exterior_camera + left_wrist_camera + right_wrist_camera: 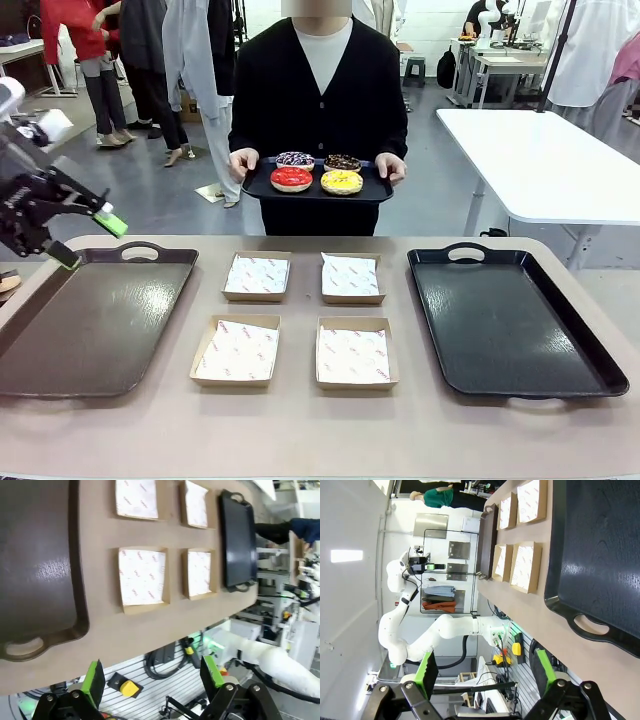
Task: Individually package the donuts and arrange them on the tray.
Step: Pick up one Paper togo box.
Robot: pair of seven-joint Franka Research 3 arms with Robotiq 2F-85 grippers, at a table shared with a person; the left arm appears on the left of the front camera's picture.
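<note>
Across the desk [300, 430], a person [320, 90] holds four donuts [317, 172] on a small tray [258, 188]; boxes [236, 350] lie empty, nothing packaged; left pincer [88, 240] and right pincer [482, 667] spread.

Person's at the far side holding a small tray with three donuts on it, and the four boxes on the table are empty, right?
Not three: the front view shows four donuts on the small tray, red, yellow and two dark sprinkled ones. The rest holds: the four boxes hold only paper lining.
</note>
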